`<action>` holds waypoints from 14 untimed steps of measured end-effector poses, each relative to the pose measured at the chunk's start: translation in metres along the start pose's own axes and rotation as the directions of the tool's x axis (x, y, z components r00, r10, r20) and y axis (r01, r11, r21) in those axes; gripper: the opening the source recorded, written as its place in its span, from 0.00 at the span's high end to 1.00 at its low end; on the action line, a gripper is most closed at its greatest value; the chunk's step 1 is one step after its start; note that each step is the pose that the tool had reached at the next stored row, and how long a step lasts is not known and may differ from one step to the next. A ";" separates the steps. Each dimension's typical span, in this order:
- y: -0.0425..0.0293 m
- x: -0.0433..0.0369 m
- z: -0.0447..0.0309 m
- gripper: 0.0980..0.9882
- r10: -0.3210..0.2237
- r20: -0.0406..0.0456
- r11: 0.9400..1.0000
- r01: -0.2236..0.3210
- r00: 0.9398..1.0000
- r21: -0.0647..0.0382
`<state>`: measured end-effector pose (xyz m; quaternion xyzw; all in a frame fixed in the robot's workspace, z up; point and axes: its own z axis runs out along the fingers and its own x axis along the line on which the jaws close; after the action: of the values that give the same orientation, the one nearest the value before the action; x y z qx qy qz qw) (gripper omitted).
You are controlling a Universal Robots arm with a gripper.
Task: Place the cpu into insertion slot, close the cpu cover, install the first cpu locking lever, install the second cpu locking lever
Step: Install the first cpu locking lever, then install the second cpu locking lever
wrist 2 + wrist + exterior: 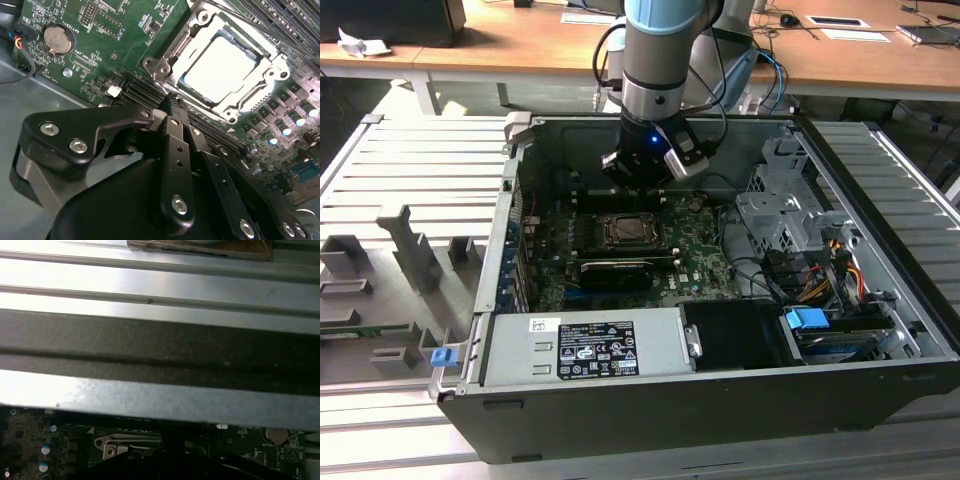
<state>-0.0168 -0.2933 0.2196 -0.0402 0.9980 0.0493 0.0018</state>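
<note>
The cpu (220,64) lies in the insertion slot (625,232) of the green board, its bright silvery face up. Flat around it rests the cpu cover (182,47), a metal frame whose window shows the chip. My gripper (170,102) hangs just above the board beside one corner of the socket, its black fingers (176,145) shut together with nothing between them. In the exterior view the gripper (638,182) is inside the open computer case, over the board just behind the socket. The first wrist view catches an edge of the cover (130,445) below the case wall.
A long black card (615,270) sits in front of the socket, with the grey power supply (590,345) nearer still. A metal drive cage (790,215) and cables fill the exterior view's right. A coin battery (56,40) sits on the board. Case walls (160,345) ring the work area.
</note>
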 end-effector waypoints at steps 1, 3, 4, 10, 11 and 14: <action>-0.0003 0.0000 -0.0001 0.99 0.000 0.000 1.000 0.000 1.000 0.000; -0.0009 0.0000 -0.0001 0.99 0.000 0.000 1.000 0.000 1.000 0.000; -0.0015 0.0001 -0.0002 0.99 0.000 0.000 1.000 0.000 1.000 0.000; -0.0042 0.0003 -0.0072 0.99 0.000 0.000 1.000 0.000 1.000 0.000; -0.0039 0.0003 -0.0106 0.99 0.000 0.000 1.000 0.000 1.000 0.000; -0.0025 0.0002 -0.0249 0.99 0.000 0.000 1.000 0.000 1.000 0.000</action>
<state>-0.0167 -0.2982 0.2441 -0.0402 0.9980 0.0492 0.0018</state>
